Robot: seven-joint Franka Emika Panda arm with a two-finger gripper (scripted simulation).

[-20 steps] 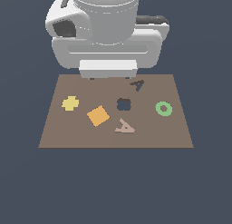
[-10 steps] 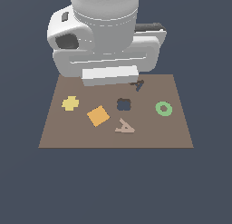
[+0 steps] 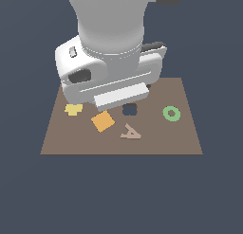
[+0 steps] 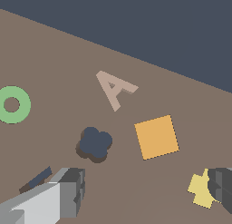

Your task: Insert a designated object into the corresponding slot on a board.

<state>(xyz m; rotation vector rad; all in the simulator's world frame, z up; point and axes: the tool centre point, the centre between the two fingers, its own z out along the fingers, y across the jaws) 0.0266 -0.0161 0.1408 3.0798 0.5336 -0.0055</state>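
The tan A piece point(image 3: 130, 132) lies flat on the brown board point(image 3: 185, 138) near its front edge, and it shows in the wrist view point(image 4: 114, 88). My gripper point(image 4: 145, 193) is open and empty above the board's back half, apart from the A. One finger point(image 4: 68, 191) is beside a dark sliver of recess point(image 4: 36, 179), which may be the A-shaped slot; I cannot tell. The other finger point(image 4: 222, 189) is over the yellow piece. In the exterior view the arm hides the fingers and the A slot.
An orange square point(image 3: 103, 121), a yellow cross-like piece point(image 3: 72, 109), a green ring point(image 3: 171, 113) and a dark cross-shaped recess point(image 3: 129, 109) are on the board. The arm's body point(image 3: 109, 67) covers the board's back middle.
The arm has moved forward over the board's back part. It now covers the dark A slot that showed at the back a second ago. The pieces have not moved.
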